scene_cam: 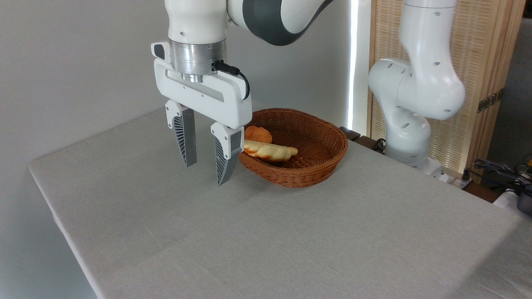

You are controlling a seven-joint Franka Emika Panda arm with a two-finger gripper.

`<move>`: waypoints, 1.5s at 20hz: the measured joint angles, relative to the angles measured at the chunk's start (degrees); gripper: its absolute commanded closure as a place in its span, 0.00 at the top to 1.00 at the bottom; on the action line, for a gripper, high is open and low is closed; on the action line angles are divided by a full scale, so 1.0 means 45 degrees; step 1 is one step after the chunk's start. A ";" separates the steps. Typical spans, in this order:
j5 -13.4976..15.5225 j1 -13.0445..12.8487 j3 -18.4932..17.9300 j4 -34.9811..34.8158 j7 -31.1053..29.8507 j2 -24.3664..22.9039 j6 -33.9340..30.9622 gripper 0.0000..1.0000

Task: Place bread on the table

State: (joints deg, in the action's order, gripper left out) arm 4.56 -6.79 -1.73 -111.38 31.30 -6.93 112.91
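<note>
Gripper [206,170] hangs above table [291,241], fingers pointing down, jaws spread, nothing between them. Stands just left of wicker basket [328,160], outside rim; likely staged for reach into basket.

Twisted loaf [270,151] lies inside basket, on near-left slope, long axis roughly across view. Round orange bun [258,134] just behind it, seemingly touching.

Loaf sits right of jaws, beyond right finger [226,155], which overlaps its left end in view. Not between fingers. Grasp not yet made; loaf not yet on table.
</note>
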 measured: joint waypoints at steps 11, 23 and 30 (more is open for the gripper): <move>0.0002 0.0167 0.0274 0.0001 0.0000 0.0004 0.0000 1.00; 0.0004 0.0049 0.0345 -0.0003 0.0020 0.0003 -0.0492 1.00; 0.0021 -0.1075 0.0483 0.0000 0.0020 -0.0395 -0.3003 1.00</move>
State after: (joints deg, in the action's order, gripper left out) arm 4.66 -11.62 0.44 -111.38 31.39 -8.70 99.39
